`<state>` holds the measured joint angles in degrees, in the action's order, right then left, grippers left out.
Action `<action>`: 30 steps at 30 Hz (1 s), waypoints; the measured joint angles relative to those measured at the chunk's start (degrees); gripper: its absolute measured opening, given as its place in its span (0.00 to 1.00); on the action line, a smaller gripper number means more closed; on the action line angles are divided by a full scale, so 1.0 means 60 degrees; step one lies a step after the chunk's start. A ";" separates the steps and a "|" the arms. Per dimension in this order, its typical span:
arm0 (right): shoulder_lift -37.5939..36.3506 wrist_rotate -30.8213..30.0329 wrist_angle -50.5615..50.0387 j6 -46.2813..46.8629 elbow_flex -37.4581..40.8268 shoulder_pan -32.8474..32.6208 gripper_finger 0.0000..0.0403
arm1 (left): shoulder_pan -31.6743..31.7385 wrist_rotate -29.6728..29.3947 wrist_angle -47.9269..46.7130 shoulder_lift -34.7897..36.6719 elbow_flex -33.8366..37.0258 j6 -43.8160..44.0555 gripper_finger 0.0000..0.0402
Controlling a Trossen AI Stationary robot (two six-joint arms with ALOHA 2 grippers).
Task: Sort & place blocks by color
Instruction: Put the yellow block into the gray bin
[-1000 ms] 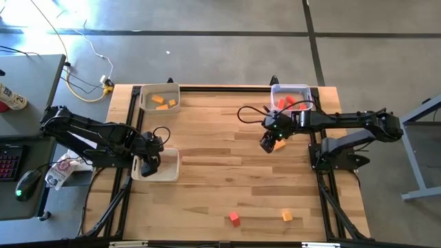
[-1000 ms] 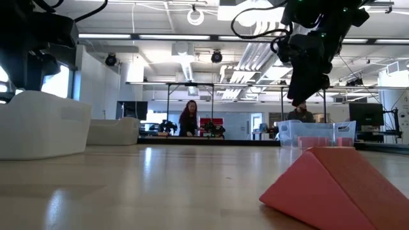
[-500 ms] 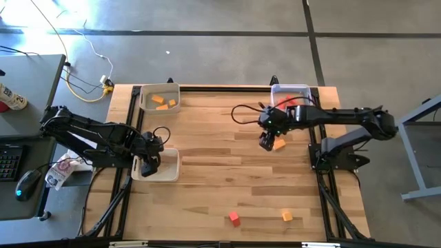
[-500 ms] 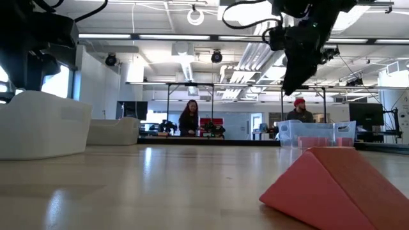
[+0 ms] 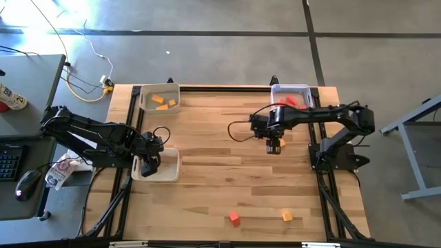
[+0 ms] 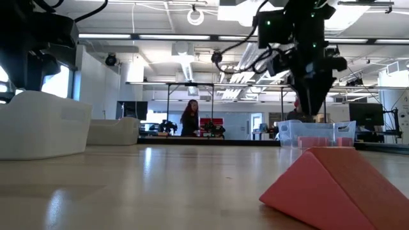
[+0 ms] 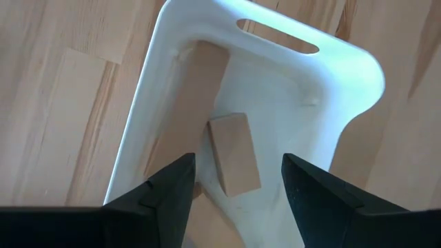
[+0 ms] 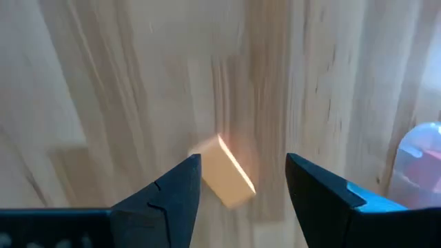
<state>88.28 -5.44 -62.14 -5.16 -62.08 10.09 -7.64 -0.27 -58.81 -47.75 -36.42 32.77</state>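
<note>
My right gripper [image 5: 273, 142] is open and hangs above an orange block [image 5: 280, 144] lying on the table right of centre. The right wrist view shows that block [image 8: 229, 172] below, between the two fingers, untouched. My left gripper [image 5: 149, 164] is open and waits over the near-left white bin [image 5: 172, 165]. In its wrist view plain wood blocks [image 7: 234, 155] lie on the bin's floor. A red block [image 5: 235, 218] and another orange block [image 5: 287, 216] rest near the table's near edge. In the low view the red block shows as a big wedge [image 6: 332, 185].
A white bin [image 5: 148, 103] at the far left holds orange blocks [image 5: 165, 102]. A clear bin [image 5: 300, 89] at the far right holds red blocks [image 5: 288, 100]. People stand in the room beyond the table [image 6: 190, 118]. The table's middle is bare wood [image 5: 213, 158].
My right gripper has turned about over the orange block, swinging slightly toward the table's right, and has come down somewhat. The orange block has stayed where it was. My left arm has kept still.
</note>
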 joint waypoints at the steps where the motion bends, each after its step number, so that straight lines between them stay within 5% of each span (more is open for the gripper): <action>1: 0.0121 -0.0071 -0.0189 -0.0222 0.0000 -0.0002 0.49 | 0.0000 -0.0001 0.0000 0.0000 0.0000 0.0000 0.51; 11: 0.0753 -0.0520 -0.1224 -0.2747 0.0392 -0.0051 0.49 | 0.0000 -0.0423 -0.0004 0.0000 0.0000 -0.0008 0.51; 30: 0.0746 -0.0658 0.0590 -0.2915 0.1780 -0.0521 0.49 | 0.0000 -0.0423 0.0000 0.0001 0.0000 -0.0492 0.51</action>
<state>92.75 -9.39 -58.60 -22.65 -51.41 6.96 -7.64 -2.81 -58.81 -47.74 -36.42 29.82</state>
